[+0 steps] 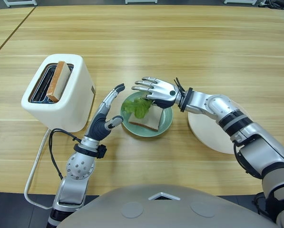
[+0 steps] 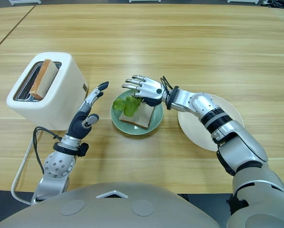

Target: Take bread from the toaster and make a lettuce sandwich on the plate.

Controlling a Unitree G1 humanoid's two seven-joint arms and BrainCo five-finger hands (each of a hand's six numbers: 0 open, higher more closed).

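Left eye view: a slice of bread (image 1: 147, 122) lies flat in the green plate (image 1: 164, 124) at the middle of the wooden table (image 1: 180, 42), with a leaf of lettuce (image 1: 138, 107) resting on its far-left part and reaching over the plate's bottom. The right hand (image 1: 160, 90) hangs just above the lettuce, palm down, fingers stretched out toward the left. Whether the thumb touches the leaf I cannot tell.

To the left of the plate the left hand (image 1: 105, 121) stands open, holding nothing, fingers pointing up and away, between the plate and the toaster (image 1: 70, 107). A second slice (image 1: 59, 80) sticks up from one slot of the white toaster, whose cord (image 1: 37, 166) trails toward the near edge. A white plate (image 1: 206, 133) lies to the right of the green one, partly under the right forearm.
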